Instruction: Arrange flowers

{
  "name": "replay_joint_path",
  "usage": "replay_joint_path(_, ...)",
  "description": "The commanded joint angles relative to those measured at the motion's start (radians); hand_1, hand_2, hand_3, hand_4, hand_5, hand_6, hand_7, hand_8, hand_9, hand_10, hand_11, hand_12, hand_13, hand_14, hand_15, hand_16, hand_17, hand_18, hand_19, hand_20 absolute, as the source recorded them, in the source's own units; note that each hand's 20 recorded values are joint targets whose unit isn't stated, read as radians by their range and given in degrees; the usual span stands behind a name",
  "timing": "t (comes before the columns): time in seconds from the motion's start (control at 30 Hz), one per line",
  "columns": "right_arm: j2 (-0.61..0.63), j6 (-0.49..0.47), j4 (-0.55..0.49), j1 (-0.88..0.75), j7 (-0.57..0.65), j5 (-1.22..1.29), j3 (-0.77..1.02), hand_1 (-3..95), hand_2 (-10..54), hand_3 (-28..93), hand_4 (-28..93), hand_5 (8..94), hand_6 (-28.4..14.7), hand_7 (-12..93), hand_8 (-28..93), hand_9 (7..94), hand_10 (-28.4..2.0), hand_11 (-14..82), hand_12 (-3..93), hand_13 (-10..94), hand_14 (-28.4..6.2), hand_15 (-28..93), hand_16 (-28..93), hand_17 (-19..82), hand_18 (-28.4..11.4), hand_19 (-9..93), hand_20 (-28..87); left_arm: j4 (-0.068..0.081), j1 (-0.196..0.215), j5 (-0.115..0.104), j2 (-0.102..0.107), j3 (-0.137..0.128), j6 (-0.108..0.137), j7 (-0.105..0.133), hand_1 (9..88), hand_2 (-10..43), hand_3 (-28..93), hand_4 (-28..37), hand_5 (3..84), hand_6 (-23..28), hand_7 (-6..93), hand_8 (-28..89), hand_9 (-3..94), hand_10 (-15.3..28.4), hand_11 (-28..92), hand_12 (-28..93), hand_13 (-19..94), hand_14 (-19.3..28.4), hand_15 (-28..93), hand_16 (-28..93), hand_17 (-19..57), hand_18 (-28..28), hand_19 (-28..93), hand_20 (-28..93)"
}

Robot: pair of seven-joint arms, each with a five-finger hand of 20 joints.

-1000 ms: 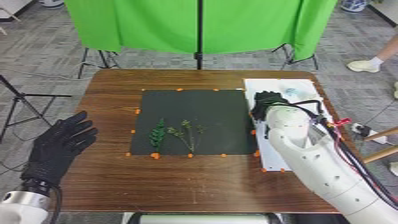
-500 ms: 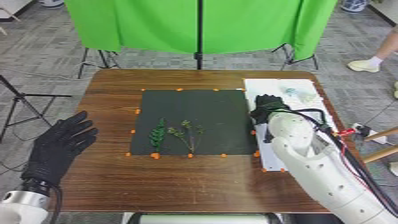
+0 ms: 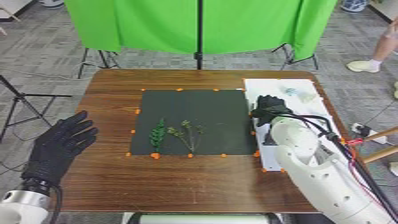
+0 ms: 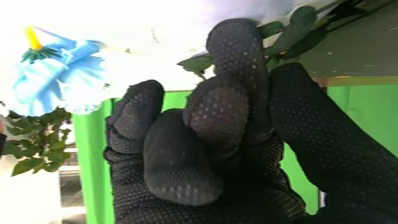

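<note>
Bench point(image 3: 204, 192), mat point(image 3: 169, 102) in the middle, board point(image 3: 266, 86) along its right side. On the mat: a green sprig point(image 3: 156, 136) and, just beside it, a thin sprig point(image 3: 188, 136). The blue flower point(image 4: 51, 82) is out on the board. Right hand point(image 3: 271, 106) over the board's inner edge; leaves point(image 4: 298, 35) show behind it in the wrist view. Whether its fingers are apart, together or clamped on that stem, I cannot tell. Left hand point(image 3: 60, 145) off the mat's left side, fingers straight and slightly apart.

Handling, my judgement: all light, hardly any weight to feel. The blue flower's petals look soft and easily crushed; take it low on the stem, under the head. The leaves would bend and spring back, so pinch bare stem there too. The thin sprig seems the fussiest: wiry, likely to roll or snag, best held near its lower end.
</note>
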Motion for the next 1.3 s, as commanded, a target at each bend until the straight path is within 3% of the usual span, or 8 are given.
replay_joint_path(0.03,0.006,0.021,0.000,-0.021,-0.018,-0.008,0.014,36.6,1.7,93,-15,89.6,-12.5,20,9,81.3,-9.0,58.6,35.5,79,-4.7,87,30,31,-17.8,87,38,0.002,0.018,0.003,-0.006,0.005,0.000,0.001,25.7,0.9,71,-28.3,34.7,4.1,24.6,-13,28.0,12.5,32,14,22,14.6,50,-5,-8.4,20.9,49,7)
replay_joint_path(0.23,-0.002,-0.009,-0.029,-0.021,-0.004,-0.029,0.030,36.5,1.7,93,-14,89.6,-13.6,18,11,81.6,-9.3,58.4,36.3,79,-4.6,87,30,32,-17.9,87,39,-0.005,0.036,0.007,-0.013,0.002,0.000,0.009,26.2,1.0,70,-28.3,34.8,3.6,24.8,-13,28.0,12.4,32,14,22,14.5,50,-5,-8.3,20.8,49,7)
replay_joint_path(0.33,-0.008,-0.050,-0.040,-0.018,0.024,-0.058,0.035,38.7,-5.6,91,-24,69.4,-12.6,72,-11,85.9,-8.6,51.9,35.2,81,-4.9,81,34,35,-19.0,82,40,-0.004,0.035,0.005,-0.013,0.003,-0.001,0.009,26.2,1.0,70,-28.3,34.9,3.7,24.8,-13,28.0,12.4,32,14,22,14.5,50,-5,-8.3,20.8,49,7)
replay_joint_path(0.43,-0.015,-0.091,-0.042,-0.011,0.055,-0.062,0.038,28.8,-8.1,86,-28,70.1,-5.9,73,-27,86.5,-8.5,51.6,33.6,82,-5.1,80,34,36,-19.7,83,38,-0.005,0.035,0.004,-0.015,0.005,0.002,0.010,26.3,1.1,70,-28.3,34.9,3.8,24.7,-13,27.9,12.4,32,14,22,14.5,50,-5,-8.3,20.8,49,7)
replay_joint_path(0.63,-0.024,-0.186,-0.045,-0.004,0.083,-0.053,0.041,16.8,-9.2,77,-28,69.4,-6.3,72,-28,86.5,-9.0,49.6,33.7,82,-5.4,79,35,36,-20.2,83,37,-0.006,0.038,0.005,-0.015,0.005,0.004,0.014,26.2,1.2,71,-28.2,34.9,3.9,24.6,-13,28.0,12.4,32,14,22,14.4,50,-5,-8.3,20.8,49,7)
replay_joint_path(0.9,-0.040,-0.259,-0.041,-0.007,0.082,-0.019,0.030,14.0,-9.2,72,-28,69.1,-6.6,72,-28,86.5,-9.2,48.6,33.1,81,-5.6,79,34,35,-20.5,84,37,-0.006,0.038,0.005,-0.016,0.005,0.004,0.013,26.2,1.2,71,-28.3,35.0,3.9,24.5,-13,28.0,12.5,32,14,22,14.4,50,-5,-8.3,20.8,49,7)
replay_joint_path(1.17,-0.060,-0.365,-0.013,-0.033,0.097,0.004,0.013,35.1,-9.5,77,-28,68.5,-4.3,73,-28,86.8,-7.2,44.1,30.5,83,-2.1,72,33,36,-18.6,82,34,-0.003,0.030,0.005,-0.015,0.007,0.000,0.008,26.3,1.2,71,-28.3,34.9,3.9,24.5,-13,27.8,12.4,32,14,22,14.4,50,-5,-8.3,20.8,49,7)
replay_joint_path(1.3,-0.063,-0.353,-0.013,-0.055,0.082,0.003,0.019,46.1,-9.5,71,-28,63.8,-4.7,75,0,87.7,-4.2,34.8,40.2,83,-0.8,69,34,37,-17.5,81,34,-0.003,0.030,0.006,-0.015,0.005,0.001,0.007,26.3,1.2,71,-28.3,34.9,3.8,24.7,-13,27.6,12.3,32,14,22,14.5,50,-5,-8.3,20.8,49,7)
